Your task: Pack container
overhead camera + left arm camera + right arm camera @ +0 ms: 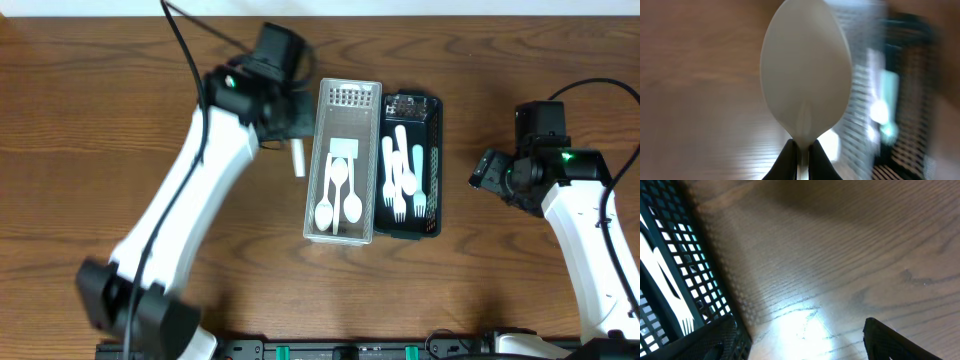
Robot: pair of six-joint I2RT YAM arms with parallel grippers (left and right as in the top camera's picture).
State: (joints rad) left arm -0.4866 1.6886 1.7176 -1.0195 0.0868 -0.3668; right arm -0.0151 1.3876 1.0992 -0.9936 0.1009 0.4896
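Observation:
My left gripper [802, 156] is shut on the neck of a white plastic spoon [805, 70], whose bowl fills the left wrist view. In the overhead view this gripper [289, 125] hovers just left of the clear slotted container [312, 160], and one end of the spoon [298, 158] sticks out beside the container's left wall. Three white spoons [338, 190] lie inside the container. The black mesh basket [438, 170] to its right holds white forks [402, 175]. My right gripper [488, 170] is open and empty, right of the basket; in the right wrist view [800, 345] it is low over bare wood.
The black basket's wall [675, 275] fills the left of the right wrist view, close to the left finger. The container and basket stand side by side, touching, at the table's middle. Wooden tabletop [100, 150] surrounds them.

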